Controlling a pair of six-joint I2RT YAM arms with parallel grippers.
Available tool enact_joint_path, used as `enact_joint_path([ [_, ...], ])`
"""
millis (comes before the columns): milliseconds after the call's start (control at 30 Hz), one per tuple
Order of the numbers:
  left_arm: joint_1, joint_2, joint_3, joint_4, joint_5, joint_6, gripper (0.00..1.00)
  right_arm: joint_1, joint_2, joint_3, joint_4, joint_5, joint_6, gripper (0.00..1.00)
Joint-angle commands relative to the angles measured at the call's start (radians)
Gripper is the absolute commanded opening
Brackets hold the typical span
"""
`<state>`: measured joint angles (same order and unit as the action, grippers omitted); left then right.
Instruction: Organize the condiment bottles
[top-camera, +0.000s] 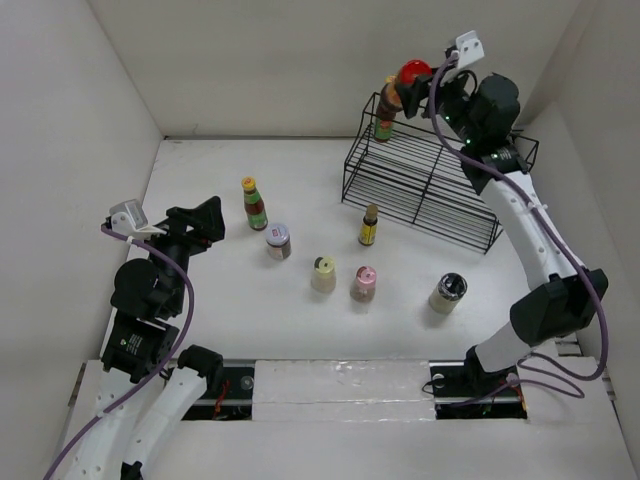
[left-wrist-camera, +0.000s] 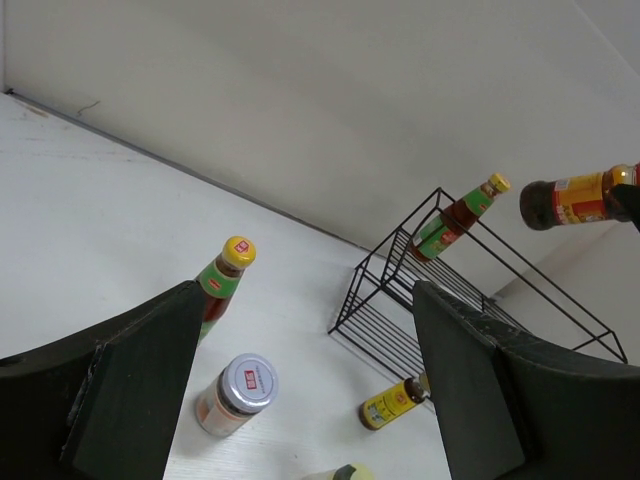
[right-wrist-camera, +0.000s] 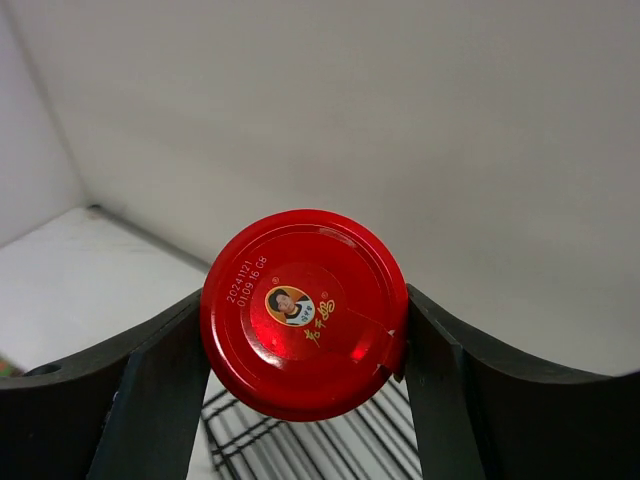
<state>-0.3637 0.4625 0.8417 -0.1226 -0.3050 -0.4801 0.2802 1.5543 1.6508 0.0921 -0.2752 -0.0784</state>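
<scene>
The right fingers (right-wrist-camera: 150, 400) pinch the red-lidded jar (right-wrist-camera: 303, 312) by its lid, one finger pressed against each side; in the overhead view this jar hangs in the upper right of the frame, lying on its side in the air over the upper left corner of the black wire rack (top-camera: 430, 185), touching neither the rack nor the surface (top-camera: 200, 300). A yellow-capped bottle (top-camera: 384, 125) stands on the rack in that same corner, just below the held jar.

The other bottles stand upright on the surface. A tall yellow-capped bottle (top-camera: 254, 203) is left of centre; a silver-lidded jar (top-camera: 279, 241) is just to its lower right. A cream shaker (top-camera: 323, 274), a pink-capped shaker (top-camera: 364, 283) and a dark-topped shaker (top-camera: 447, 292) form a loose row across the middle. A small yellow-capped bottle (top-camera: 369, 226) stands just in front of the rack's near left edge.

The left fingers (top-camera: 205, 215) are spread with nothing between them; they sit at the left of the frame, beside the tall yellow-capped bottle without touching it.
</scene>
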Motion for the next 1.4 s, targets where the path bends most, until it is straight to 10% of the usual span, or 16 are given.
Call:
enact_joint_path([
  [0, 0.005, -0.002, -0.006, 0.047, 0.020, 0.005, 0.80, -0.067, 0.030, 0.136, 0.045, -0.012, 0.023, 0.52],
  [500, 0.005, 0.007, -0.006, 0.047, 0.009, 0.005, 0.80, -0.200, 0.294, 0.472, -0.109, -0.033, 0.032, 0.52],
  [1367, 0.005, 0.007, -0.006, 0.047, 0.018, 0.005, 0.80, -0.200, 0.398, 0.380, -0.173, -0.064, 0.032, 0.53],
])
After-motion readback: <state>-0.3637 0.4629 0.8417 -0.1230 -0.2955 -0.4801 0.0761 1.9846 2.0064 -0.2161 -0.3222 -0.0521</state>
